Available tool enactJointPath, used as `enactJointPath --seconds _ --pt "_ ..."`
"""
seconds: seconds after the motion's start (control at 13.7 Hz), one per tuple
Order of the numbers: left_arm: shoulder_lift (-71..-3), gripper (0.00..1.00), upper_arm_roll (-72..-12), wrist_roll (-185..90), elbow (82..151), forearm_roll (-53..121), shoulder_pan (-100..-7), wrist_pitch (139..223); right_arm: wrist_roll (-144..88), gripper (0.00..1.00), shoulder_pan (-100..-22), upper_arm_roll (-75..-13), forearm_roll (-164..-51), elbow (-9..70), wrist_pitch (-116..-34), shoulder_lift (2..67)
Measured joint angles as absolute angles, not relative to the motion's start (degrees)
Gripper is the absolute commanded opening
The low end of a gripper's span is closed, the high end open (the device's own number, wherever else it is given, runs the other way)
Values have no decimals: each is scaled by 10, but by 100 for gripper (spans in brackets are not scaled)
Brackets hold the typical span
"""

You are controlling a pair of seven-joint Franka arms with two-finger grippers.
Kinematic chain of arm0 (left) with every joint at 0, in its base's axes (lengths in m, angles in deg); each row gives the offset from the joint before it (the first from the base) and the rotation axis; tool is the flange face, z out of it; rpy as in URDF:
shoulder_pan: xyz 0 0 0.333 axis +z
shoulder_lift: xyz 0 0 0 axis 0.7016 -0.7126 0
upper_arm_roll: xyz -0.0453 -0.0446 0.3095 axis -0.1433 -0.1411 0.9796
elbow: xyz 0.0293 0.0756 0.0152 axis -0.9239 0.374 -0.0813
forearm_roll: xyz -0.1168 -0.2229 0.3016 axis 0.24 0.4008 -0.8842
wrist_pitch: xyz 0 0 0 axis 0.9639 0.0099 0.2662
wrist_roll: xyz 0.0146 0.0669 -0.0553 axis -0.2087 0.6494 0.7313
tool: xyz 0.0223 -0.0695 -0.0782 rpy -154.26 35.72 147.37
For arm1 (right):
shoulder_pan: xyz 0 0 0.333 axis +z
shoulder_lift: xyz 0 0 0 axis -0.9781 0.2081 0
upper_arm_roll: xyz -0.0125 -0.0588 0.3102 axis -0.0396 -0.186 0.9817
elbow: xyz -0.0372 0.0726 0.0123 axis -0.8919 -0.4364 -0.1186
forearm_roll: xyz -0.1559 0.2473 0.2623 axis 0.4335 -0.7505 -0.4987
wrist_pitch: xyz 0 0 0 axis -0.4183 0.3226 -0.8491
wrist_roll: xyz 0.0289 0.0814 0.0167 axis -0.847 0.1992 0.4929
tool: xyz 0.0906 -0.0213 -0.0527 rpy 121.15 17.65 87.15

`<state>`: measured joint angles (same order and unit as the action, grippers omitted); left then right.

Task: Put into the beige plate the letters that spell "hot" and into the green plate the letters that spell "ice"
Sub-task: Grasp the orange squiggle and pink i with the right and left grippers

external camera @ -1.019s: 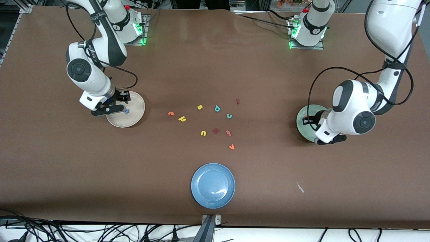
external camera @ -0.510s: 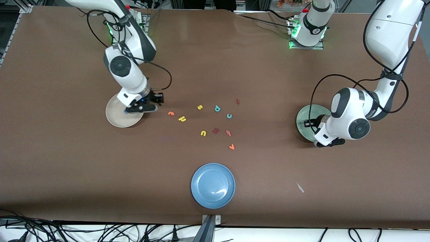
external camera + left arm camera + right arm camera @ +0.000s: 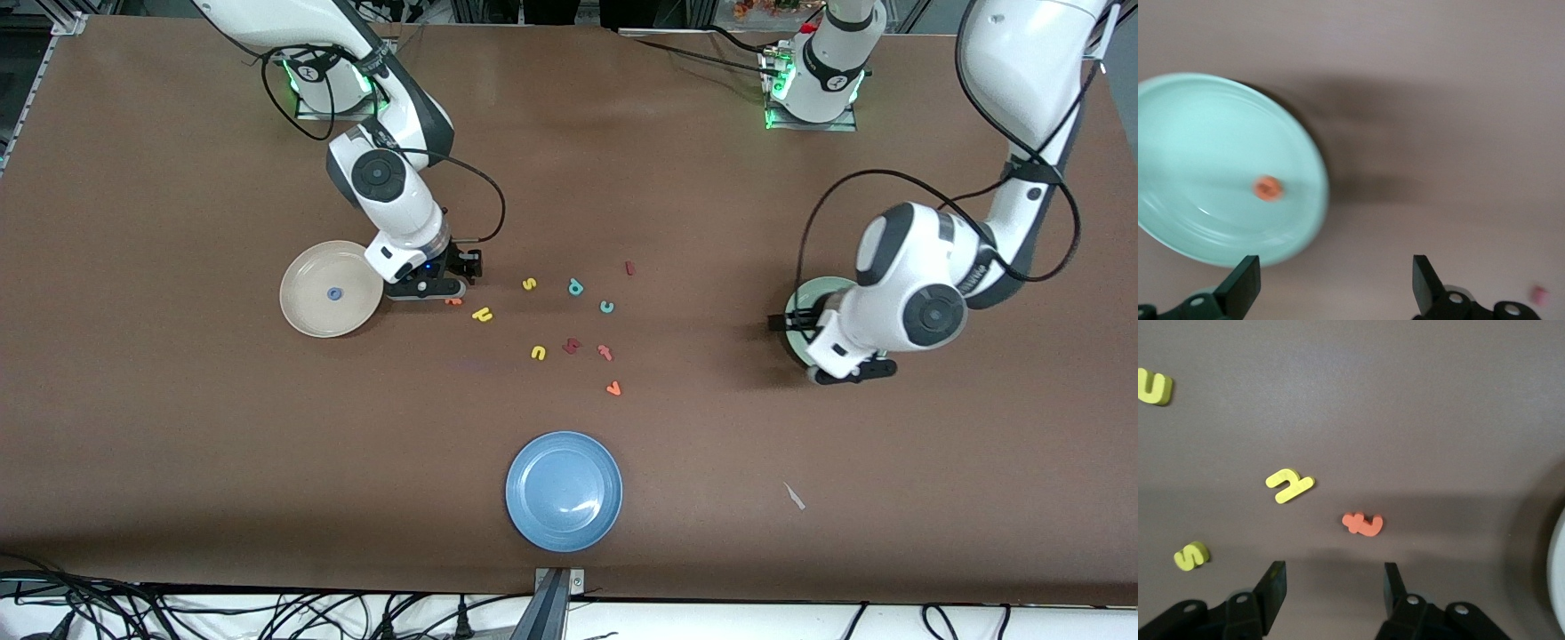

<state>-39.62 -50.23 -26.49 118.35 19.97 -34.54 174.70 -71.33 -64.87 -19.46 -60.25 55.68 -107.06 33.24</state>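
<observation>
The beige plate (image 3: 307, 311) holds the blue o (image 3: 334, 293). My right gripper (image 3: 442, 289) (image 3: 1333, 590) is open and empty beside that plate, low over the orange t (image 3: 1363, 523) (image 3: 453, 301). The yellow h (image 3: 482, 314) (image 3: 1289, 485) lies just past the t. The green plate (image 3: 1198, 133) (image 3: 805, 298) holds the orange e (image 3: 1268, 188); the left arm hides most of this plate in the front view. My left gripper (image 3: 1331, 293) (image 3: 784, 324) is open and empty over bare table at the plate's edge. The dark red i (image 3: 629, 267) and teal c (image 3: 606, 307) lie mid-table.
Other letters lie mid-table: yellow s (image 3: 529, 284), a teal stemmed letter (image 3: 575, 286), yellow u (image 3: 538, 353), a dark red letter (image 3: 572, 345), a pinkish hooked letter (image 3: 605, 352) and an orange v (image 3: 613, 388). A blue plate (image 3: 564, 489) sits near the front camera.
My right gripper left the beige plate, with the blue o lying in it, and moved over to the orange t. My left gripper opened and rose a little at the green plate's edge.
</observation>
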Motion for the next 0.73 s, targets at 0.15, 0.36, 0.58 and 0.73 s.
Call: enactJointPath --seconds 0.15,0.36,0.58,0.73 --pt "-394 99 -558 -180 1185 200 -349 1750 -741 67 -649 -197 -576 554 -1076 347" --pt "-395 87 -618 -71 1197 200 -363 1781 -751 67 -650 -205 -567 552 -1085 361" --pt "-405 61 -624 11 1224 200 -416 1851 -751 67 -650 -210 -567 552 -1108 377" --pt "-417 59 -623 51 1249 199 -450 1906 -751 67 -650 -216 -561 551 -1115 384"
